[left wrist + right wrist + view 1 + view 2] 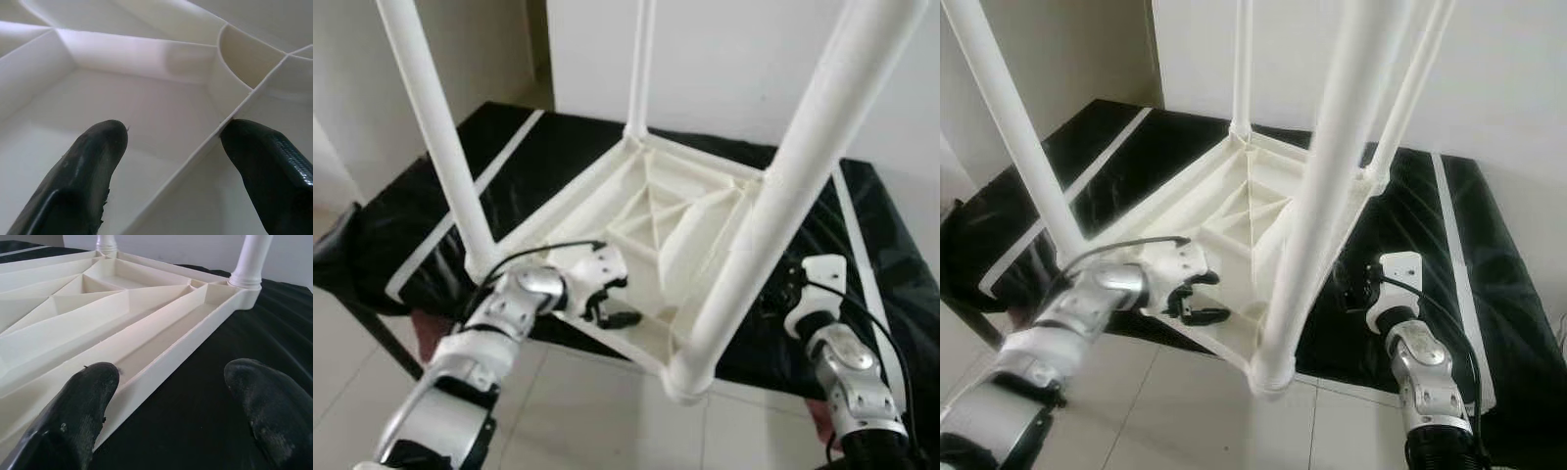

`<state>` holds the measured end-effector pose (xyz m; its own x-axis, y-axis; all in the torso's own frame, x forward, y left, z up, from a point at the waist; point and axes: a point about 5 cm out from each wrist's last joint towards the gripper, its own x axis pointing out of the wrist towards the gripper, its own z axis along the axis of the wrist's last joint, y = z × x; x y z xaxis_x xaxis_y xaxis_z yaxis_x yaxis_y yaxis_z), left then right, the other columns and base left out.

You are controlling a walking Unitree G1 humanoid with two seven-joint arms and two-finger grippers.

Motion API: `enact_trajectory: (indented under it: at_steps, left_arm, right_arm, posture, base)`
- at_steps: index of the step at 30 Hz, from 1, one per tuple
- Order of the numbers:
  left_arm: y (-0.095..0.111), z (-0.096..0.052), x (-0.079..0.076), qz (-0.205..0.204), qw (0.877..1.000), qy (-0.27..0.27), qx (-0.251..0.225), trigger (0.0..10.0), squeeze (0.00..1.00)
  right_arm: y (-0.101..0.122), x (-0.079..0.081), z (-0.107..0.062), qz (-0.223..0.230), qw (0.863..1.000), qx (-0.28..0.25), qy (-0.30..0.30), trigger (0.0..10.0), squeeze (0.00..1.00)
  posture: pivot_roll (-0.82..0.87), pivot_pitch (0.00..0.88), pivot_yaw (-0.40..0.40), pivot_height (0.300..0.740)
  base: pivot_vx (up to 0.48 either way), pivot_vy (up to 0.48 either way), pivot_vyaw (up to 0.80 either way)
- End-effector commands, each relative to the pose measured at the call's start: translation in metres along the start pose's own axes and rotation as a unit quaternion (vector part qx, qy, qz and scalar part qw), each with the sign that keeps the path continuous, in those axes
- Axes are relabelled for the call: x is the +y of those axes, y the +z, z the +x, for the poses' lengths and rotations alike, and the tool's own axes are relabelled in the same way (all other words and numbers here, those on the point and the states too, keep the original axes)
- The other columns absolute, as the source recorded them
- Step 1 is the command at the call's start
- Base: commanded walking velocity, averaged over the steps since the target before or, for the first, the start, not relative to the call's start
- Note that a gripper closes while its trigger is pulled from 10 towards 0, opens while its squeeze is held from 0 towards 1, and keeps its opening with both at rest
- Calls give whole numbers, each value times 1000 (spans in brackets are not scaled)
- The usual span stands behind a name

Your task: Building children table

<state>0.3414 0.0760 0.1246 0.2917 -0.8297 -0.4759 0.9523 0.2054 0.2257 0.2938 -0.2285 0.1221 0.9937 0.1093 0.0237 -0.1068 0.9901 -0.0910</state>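
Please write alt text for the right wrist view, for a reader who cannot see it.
The open right claw straddles the outer rim of an upturned white table top lying on a black sheet. Two white legs stand at its far corners.

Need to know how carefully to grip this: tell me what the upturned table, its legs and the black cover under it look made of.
Upturned table: looks like moulded plastic, off-white, matte; thin ribs cross its underside.
Table legs: smooth white tubes with a slight sheen, probably plastic.
Black cover: thin wrinkled sheet, faintly glossy, plastic film or coated fabric, can't tell which.
Left gripper and right gripper stand open at the tabletop's rim.
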Motion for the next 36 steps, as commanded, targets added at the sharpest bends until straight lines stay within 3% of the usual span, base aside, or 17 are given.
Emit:
enact_trajectory:
  at_steps: [1,3,9,15,21,28,32,35,36]
  left_arm:
    - [-4,-3,22,-5,970,242,5,10000,0]
    - [-6,-7,16,6,983,184,-10,10000,0]
    - [-19,-17,6,50,994,94,18,10000,0]
    - [-25,-20,16,62,990,110,66,10000,0]
    - [-29,-19,21,57,987,91,120,10000,0]
    - [-25,-16,32,-2,982,139,130,10000,0]
    - [-22,-14,43,-28,963,227,140,10000,0]
    - [-21,-13,44,-36,960,240,140,10000,0]
    - [-17,-9,46,-65,950,279,127,10000,0]
  right_arm:
    - [1,-1,-1,4,1000,1,-7,10000,0]
    - [0,-1,-3,6,1000,1,-7,10000,0]
    - [-1,-3,-4,4,1000,5,-9,10000,0]
    - [0,-2,-1,4,1000,3,-10,10000,0]
    - [1,1,1,5,1000,1,-8,10000,0]
    - [2,-3,-3,2,1000,0,-16,10000,0]
    - [2,-4,-5,2,1000,0,-20,10000,0]
    - [2,-4,-5,2,1000,0,-21,10000,0]
    - [2,-3,-3,2,1000,-1,-20,10000,0]
  posture:
    - [23,36,-16,740]
    - [23,36,-16,740]
    - [30,37,-17,740]
    - [29,35,-17,740]
    - [20,35,-10,740]
    - [4,38,0,740]
    - [0,39,2,740]
    - [0,39,1,740]
    - [-1,37,0,740]
  base:
    - [0,0,0]
    - [0,0,0]
    - [0,0,0]
    - [0,0,0]
    - [0,0,0]
    - [0,0,0]
    - [0,0,0]
    - [0,0,0]
    - [0,0,0]
